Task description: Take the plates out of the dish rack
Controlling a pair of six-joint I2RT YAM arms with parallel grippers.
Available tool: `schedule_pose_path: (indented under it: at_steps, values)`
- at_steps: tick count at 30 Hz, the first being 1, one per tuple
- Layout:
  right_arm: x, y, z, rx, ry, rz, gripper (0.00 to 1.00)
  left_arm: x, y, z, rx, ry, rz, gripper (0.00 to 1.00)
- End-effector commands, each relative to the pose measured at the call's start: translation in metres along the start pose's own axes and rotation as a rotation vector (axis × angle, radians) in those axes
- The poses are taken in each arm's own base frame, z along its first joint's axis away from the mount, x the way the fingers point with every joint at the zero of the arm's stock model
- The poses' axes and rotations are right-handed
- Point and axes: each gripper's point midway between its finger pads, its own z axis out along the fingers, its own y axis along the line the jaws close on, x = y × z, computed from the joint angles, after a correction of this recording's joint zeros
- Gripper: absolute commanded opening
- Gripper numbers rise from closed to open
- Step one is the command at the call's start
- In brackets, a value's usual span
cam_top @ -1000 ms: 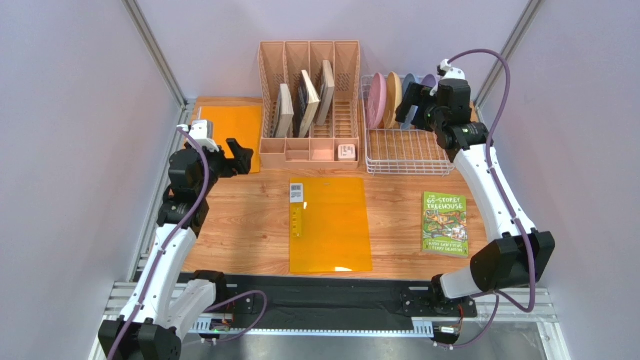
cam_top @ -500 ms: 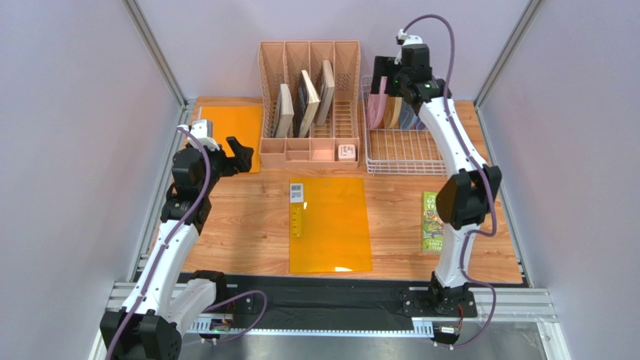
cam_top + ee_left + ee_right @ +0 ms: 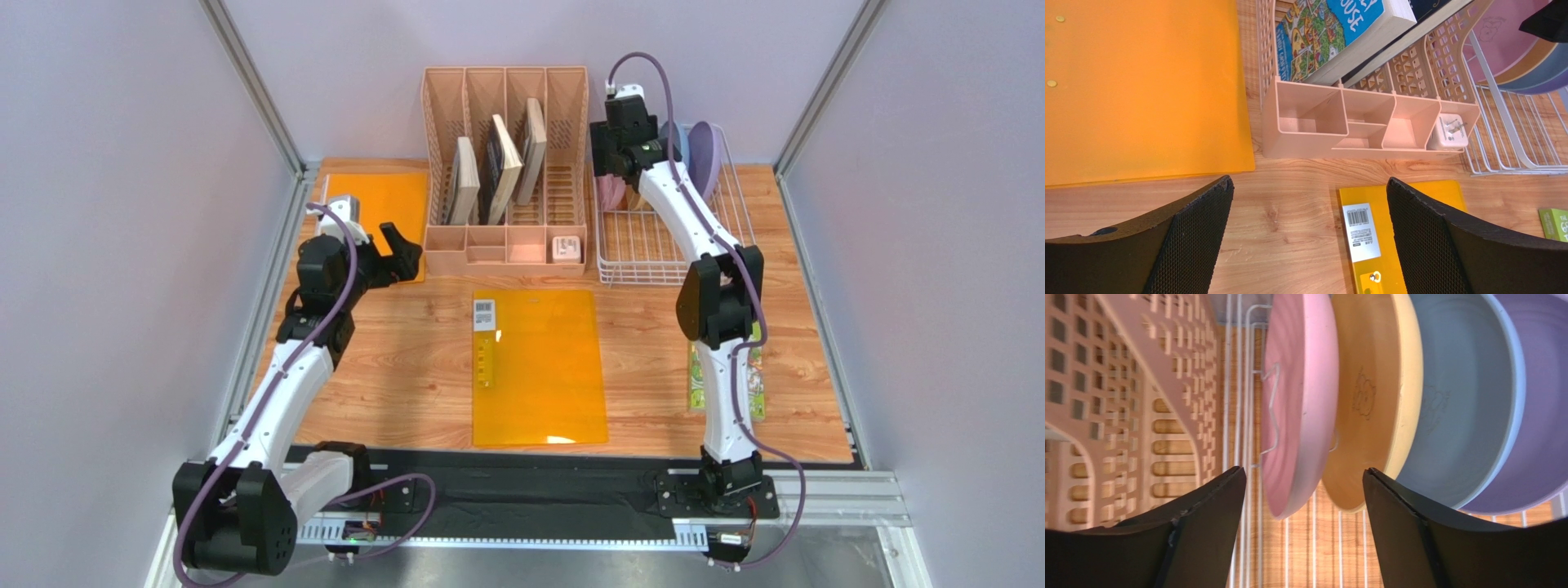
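Observation:
Four plates stand on edge in the white wire dish rack at the back right. In the right wrist view they are pink, cream-yellow, light blue and lavender. My right gripper is open, its jaws either side of the pink plate's rim without touching it. From above it hides the pink and yellow plates; the lavender plate shows. My left gripper is open and empty over bare wood. The left wrist view shows the plates at its top right.
A pink slotted organizer with books stands just left of the rack, close to my right gripper. An orange folder lies mid-table, another at the back left. A green book lies partly hidden under the right arm.
My right arm swung left along the rack from the lavender end to the pink plate and straightened. My left gripper lowered slightly, still open.

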Motion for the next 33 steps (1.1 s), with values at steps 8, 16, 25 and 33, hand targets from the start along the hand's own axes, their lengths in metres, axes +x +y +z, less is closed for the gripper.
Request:
schedule_pose_path:
  at_steps: [8, 16, 25, 33]
  values:
    - [-0.014, -0.002, 0.022, 0.071, -0.079, -0.064, 0.37, -0.006, 0.004, 0.002, -0.013, -0.042, -0.003, 0.99]
    - [-0.023, 0.021, 0.012, 0.167, -0.151, -0.12, 0.0, -0.004, 0.008, 0.002, -0.031, -0.046, -0.015, 0.99]
    - [-0.059, -0.002, -0.044, 0.517, -0.348, -0.063, 0.0, 0.0, 0.022, -0.004, -0.107, -0.037, 0.009, 1.0]
    - [-0.077, -0.026, -0.116, 0.548, -0.414, 0.007, 0.0, -0.001, 0.018, -0.007, -0.092, -0.05, 0.0, 1.0]
